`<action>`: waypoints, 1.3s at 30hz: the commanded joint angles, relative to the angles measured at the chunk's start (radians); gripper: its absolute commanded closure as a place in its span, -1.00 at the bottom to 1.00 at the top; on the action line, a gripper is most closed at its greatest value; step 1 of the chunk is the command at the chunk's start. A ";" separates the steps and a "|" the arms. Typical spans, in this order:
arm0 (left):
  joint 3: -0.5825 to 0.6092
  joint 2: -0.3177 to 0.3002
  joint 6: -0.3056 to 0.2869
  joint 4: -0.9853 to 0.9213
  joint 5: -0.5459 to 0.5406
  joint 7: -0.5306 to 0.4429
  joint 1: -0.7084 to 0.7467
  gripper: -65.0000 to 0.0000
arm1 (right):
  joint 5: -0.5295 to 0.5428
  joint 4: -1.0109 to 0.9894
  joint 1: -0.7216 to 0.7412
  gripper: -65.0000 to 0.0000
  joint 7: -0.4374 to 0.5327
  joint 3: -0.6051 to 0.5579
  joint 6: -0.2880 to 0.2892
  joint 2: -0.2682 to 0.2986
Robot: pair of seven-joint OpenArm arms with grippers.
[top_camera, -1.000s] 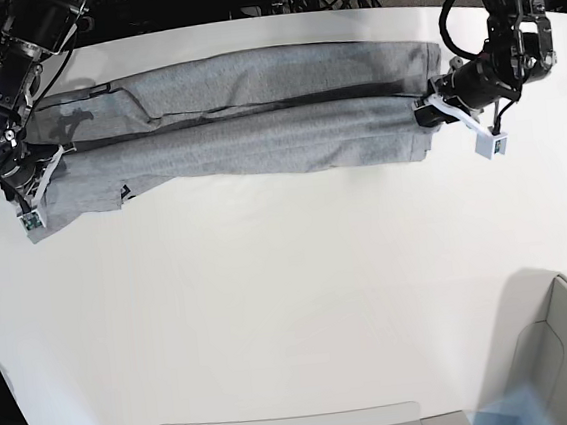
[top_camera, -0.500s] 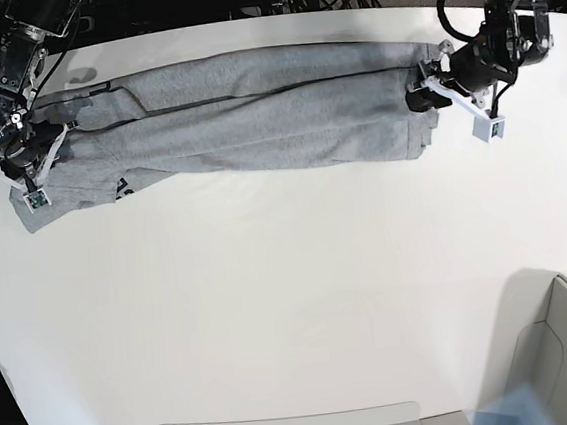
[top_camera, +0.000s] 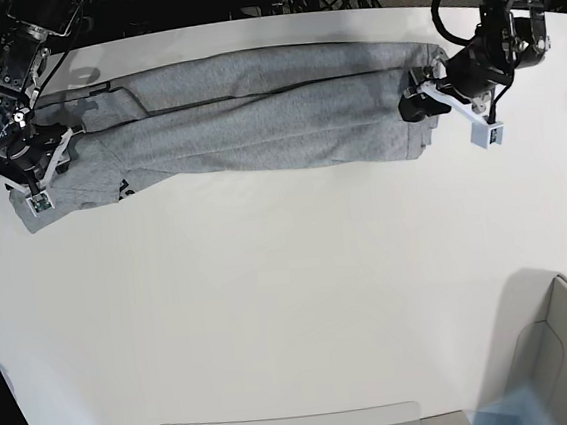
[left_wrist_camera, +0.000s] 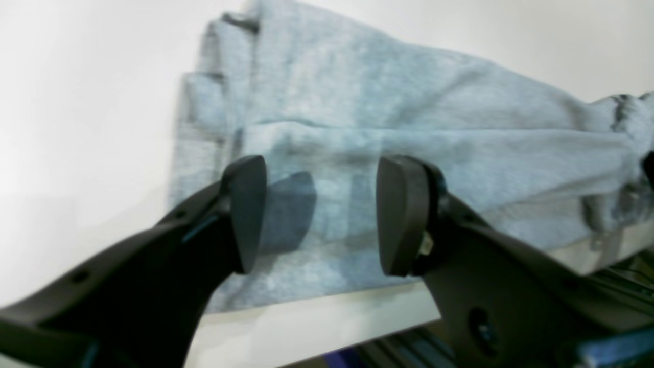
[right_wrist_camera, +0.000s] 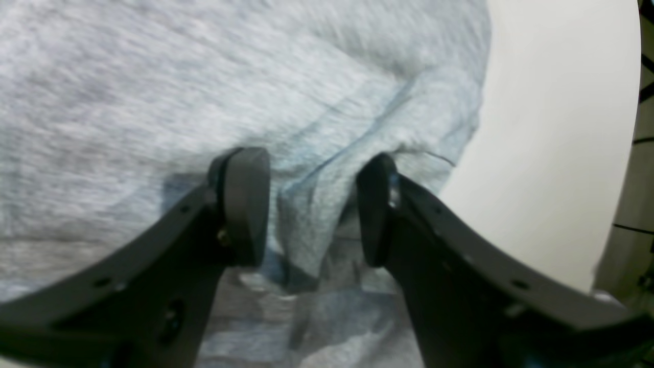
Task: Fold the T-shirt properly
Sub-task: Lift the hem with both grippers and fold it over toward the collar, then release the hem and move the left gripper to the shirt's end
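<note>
1. The left gripper [left_wrist_camera: 321, 214] has let go of the T-shirt [top_camera: 254, 115]; its jaws now stand apart.
2. The right gripper [right_wrist_camera: 311, 207] has opened too.
3. The T-shirt still lies near the table's [top_camera: 292, 302] far edge.

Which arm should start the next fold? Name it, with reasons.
Left, probably. Its end effector stands open over the neat hem end of the heather-grey cotton T-shirt; the right end effector straddles a rumpled ridge of cloth.
</note>
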 commanded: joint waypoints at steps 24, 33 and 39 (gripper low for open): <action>0.072 0.014 -0.369 -0.218 0.230 -0.084 -0.008 -0.19 | 0.004 -0.013 0.013 0.14 0.013 0.005 0.015 0.018; 0.066 0.092 -0.619 -0.287 0.238 -0.016 -0.045 0.64 | 0.004 -0.013 0.014 0.14 0.013 0.003 0.015 0.018; -0.023 0.087 -0.619 -0.525 0.238 0.031 -0.160 1.00 | 0.004 -0.013 0.014 0.14 0.015 0.003 0.015 0.018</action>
